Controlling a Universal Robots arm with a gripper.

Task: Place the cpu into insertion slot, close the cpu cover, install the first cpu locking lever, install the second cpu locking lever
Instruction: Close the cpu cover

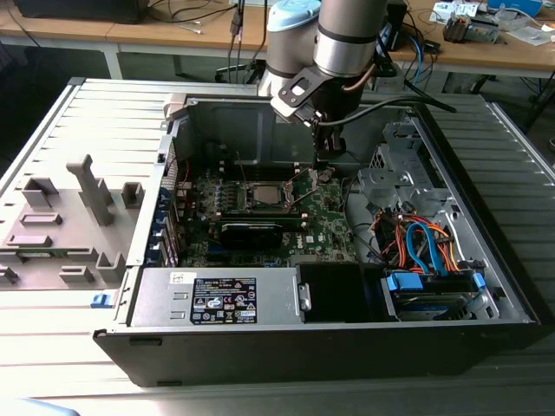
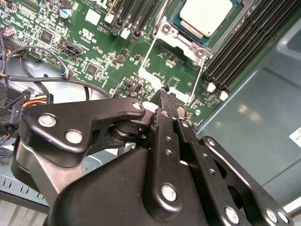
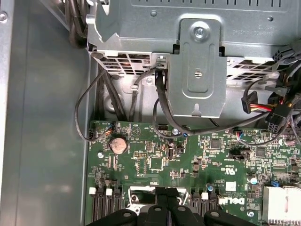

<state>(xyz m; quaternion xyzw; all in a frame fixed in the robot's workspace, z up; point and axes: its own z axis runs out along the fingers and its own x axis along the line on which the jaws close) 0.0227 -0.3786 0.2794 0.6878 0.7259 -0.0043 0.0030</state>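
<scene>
The cpu (image 1: 264,196) (image 2: 207,16), a silver-topped square chip, lies in the insertion slot (image 1: 245,208) on the green motherboard inside the open computer case. The silvery cpu cover (image 2: 170,31) is swung open, away from the chip. Its thin side arms (image 2: 146,54) run from the socket toward my fingertips. My gripper (image 2: 163,92) (image 1: 323,166) (image 3: 167,200) hovers low over the board, beside the socket on the exterior view's right. Its black fingers are pressed together with nothing seen between them.
Long black memory slots (image 2: 244,42) flank the socket. A black card (image 1: 251,232) lies in front of it, then the labelled power supply (image 1: 217,299). A drive cage with blue and orange cables (image 1: 425,247) is at the right. A metal bracket (image 3: 197,70) and loose cables (image 3: 160,108) stand past the board.
</scene>
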